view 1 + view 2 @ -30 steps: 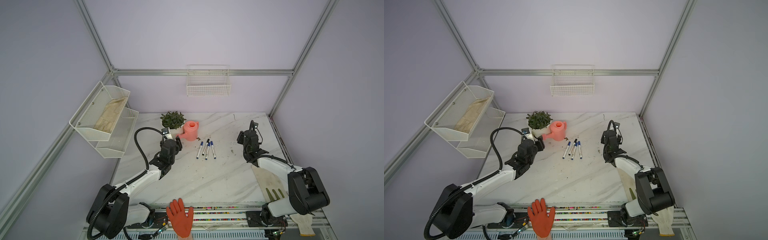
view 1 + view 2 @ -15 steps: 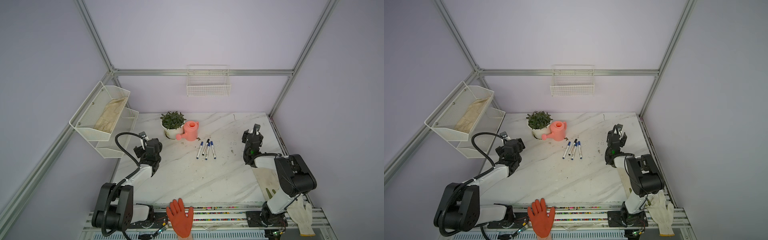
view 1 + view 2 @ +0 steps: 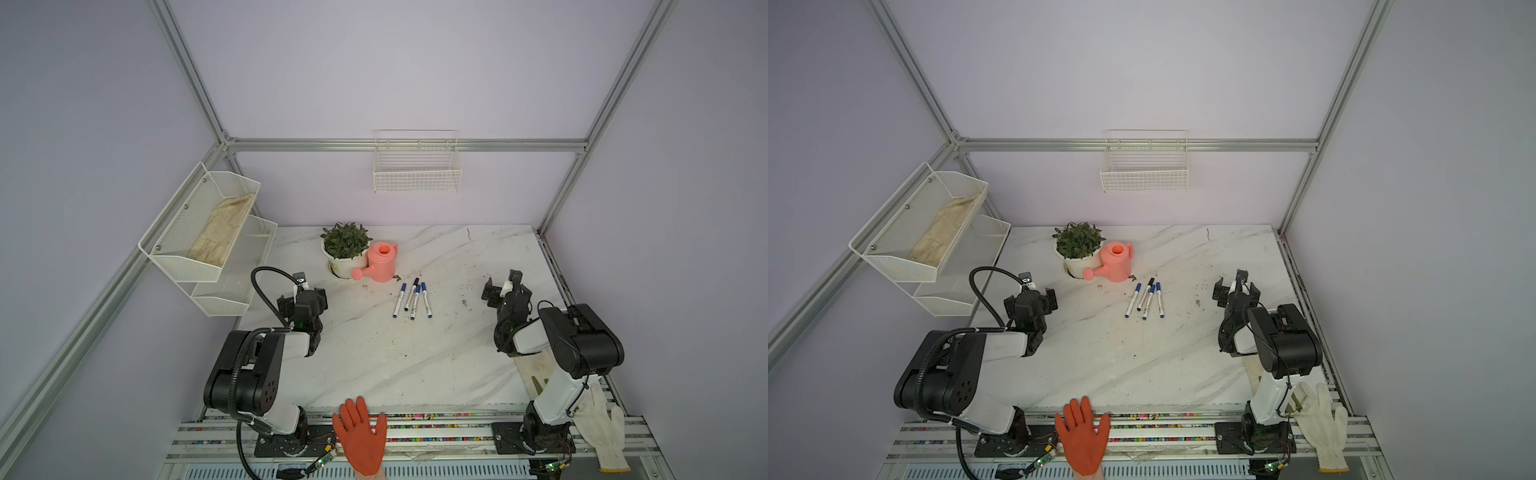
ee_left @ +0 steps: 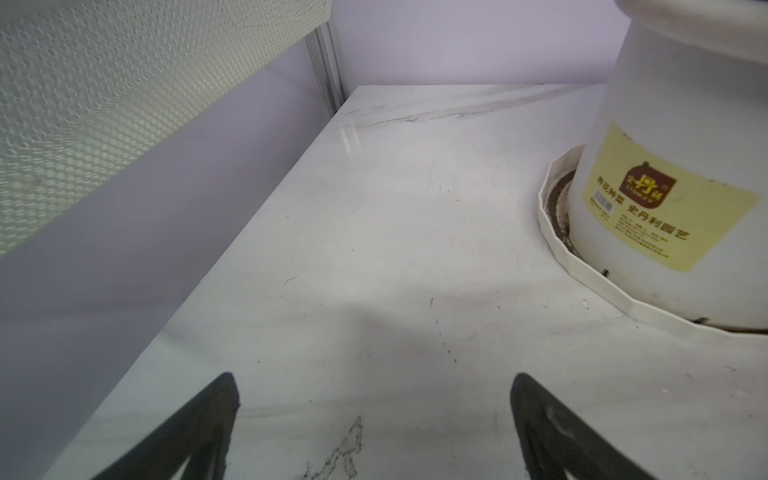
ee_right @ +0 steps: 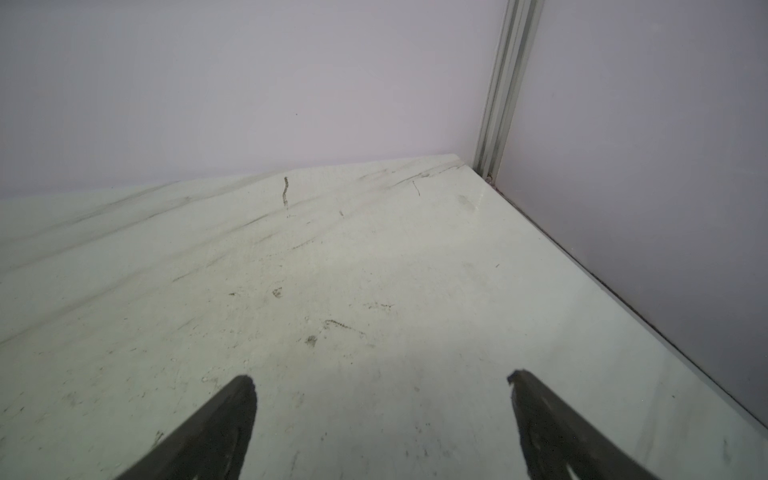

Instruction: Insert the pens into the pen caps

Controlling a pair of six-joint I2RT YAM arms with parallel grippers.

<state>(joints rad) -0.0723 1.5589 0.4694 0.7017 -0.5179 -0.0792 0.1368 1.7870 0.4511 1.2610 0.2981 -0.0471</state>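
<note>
While empty, left claw (image 4: 374,378) and right claw (image 5: 380,376) agape

Print on the pens (image 3: 415,302) too small to read; white pot (image 4: 665,124) cut off in left wrist view.

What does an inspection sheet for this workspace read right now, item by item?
Surface: white marble table, scuffed, with dark specks.
Job's things: four pens lying side by side mid-table, three blue-ended and one black; no loose pen caps seen.
Clutter: potted plant, pink watering can beside it, orange glove at the front edge, white glove on the rail.
Grippers: left gripper open, empty, near the potted plant; right gripper open, empty, over bare table.
Cables: black hose loops above the left arm, away from the pens.
Surroundings: wire basket on the back wall; mesh shelf on the left wall, holding a cloth.
</note>
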